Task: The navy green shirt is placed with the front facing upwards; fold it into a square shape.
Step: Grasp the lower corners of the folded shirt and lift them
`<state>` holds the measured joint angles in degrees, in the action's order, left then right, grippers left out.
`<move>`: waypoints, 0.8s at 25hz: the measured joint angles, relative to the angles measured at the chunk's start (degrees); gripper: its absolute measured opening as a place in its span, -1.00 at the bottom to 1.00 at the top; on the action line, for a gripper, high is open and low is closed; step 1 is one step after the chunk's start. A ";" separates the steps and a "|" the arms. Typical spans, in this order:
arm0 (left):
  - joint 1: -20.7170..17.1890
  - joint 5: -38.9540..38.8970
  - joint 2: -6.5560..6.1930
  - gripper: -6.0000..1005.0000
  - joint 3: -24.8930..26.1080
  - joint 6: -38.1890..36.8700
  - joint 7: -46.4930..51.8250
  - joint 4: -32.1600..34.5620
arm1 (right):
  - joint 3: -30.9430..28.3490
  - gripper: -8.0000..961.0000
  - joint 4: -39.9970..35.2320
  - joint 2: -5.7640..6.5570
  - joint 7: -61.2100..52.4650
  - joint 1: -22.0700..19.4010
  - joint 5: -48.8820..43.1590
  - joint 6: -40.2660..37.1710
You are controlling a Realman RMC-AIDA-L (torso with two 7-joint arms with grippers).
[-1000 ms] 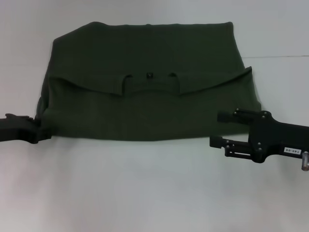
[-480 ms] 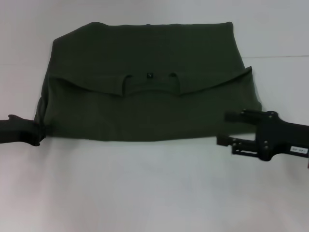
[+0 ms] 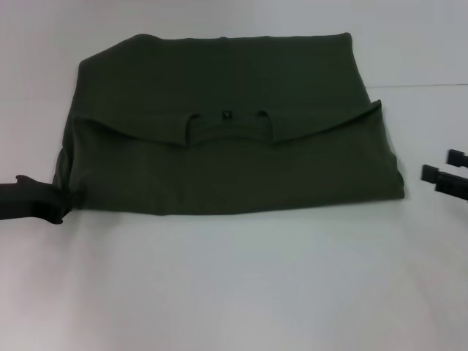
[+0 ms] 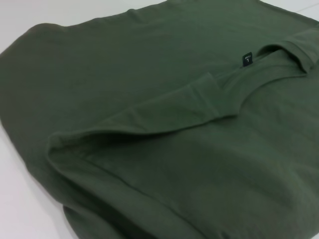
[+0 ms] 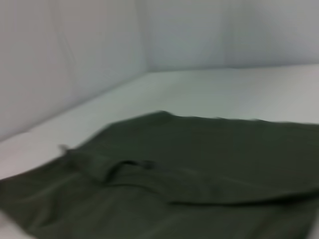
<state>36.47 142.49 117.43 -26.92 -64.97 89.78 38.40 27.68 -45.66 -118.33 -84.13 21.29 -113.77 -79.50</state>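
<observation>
Navy green shirt (image 3: 227, 124) lies on the white table (image 3: 234, 285), already doubled over crosswise so that its collar (image 3: 227, 128) and the small dark label (image 3: 227, 114) sit at the middle of the upper layer's edge, with a plain green back panel running toward twelve o'clock; no chest lettering shows anywhere. The left gripper (image 3: 62, 199) sits at the shirt's eight o'clock corner, touching the bunched cloth there, and I cannot tell whether its jaws are closed on the fabric or merely resting against it. The right gripper (image 3: 439, 175) is at three o'clock, just clear of the shirt's right edge, with two dark finger tips apart and nothing between them, so it looks open. My guess is that the step in hand is taking both near corners, left and right, to fold the near edge over. To do that well, the grip should catch both layers at each corner, lift only enough to clear the table, and carry the edge over parallel to the far edge, so the fold line falls straight and the stack does not skew. Most of the right gripper is cut off by the head view's edge, the left wrist view shows only cloth and collar, no fingers, and the right wrist view is too soft to read detail.
</observation>
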 joint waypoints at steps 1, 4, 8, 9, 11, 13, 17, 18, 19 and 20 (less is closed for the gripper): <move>0.00 -0.02 0.03 -0.93 -0.08 0.12 -0.01 0.00 | 0.02 0.59 0.35 0.02 -0.86 -0.06 -0.22 1.93; 0.03 -0.02 0.20 -0.92 -0.15 0.34 -0.02 -0.04 | 0.32 0.59 1.22 -0.45 -1.89 0.37 -2.05 6.29; 0.06 -0.06 0.31 -0.92 -0.16 0.42 -0.29 -0.08 | 0.44 0.59 2.86 -1.14 -1.97 2.04 -5.04 10.16; 0.04 -0.20 0.35 -0.92 -0.16 0.45 -0.52 -0.09 | 0.46 0.59 3.69 -1.15 -1.88 2.53 -5.32 10.66; -0.01 -0.22 0.35 -0.91 -0.15 0.46 -0.56 -0.08 | 0.51 0.59 4.96 -1.10 -1.68 3.32 -5.61 11.42; -0.06 -0.24 0.35 -0.91 -0.15 0.47 -0.57 -0.08 | 0.86 0.59 5.59 -1.09 -1.52 3.94 -5.71 11.95; -0.08 -0.32 0.34 -0.91 -0.14 0.55 -0.57 -0.08 | 2.80 0.59 6.17 -1.12 -1.82 4.71 -5.76 13.76; -0.08 -0.34 0.34 -0.91 -0.15 0.60 -0.57 -0.09 | 3.24 0.59 6.34 -1.13 -1.92 4.91 -5.76 14.16; -0.08 -0.35 0.34 -0.90 -0.15 0.69 -0.57 -0.08 | 3.55 0.59 6.47 -1.13 -1.95 5.15 -5.77 14.43; -0.08 -0.35 0.34 -0.90 -0.14 0.82 -0.57 -0.08 | 3.75 0.59 6.68 -1.13 -1.96 5.40 -5.78 14.64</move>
<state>36.39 142.13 117.77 -27.06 -64.15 89.21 38.32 31.43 -38.97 -119.46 -86.09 26.69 -119.55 -64.86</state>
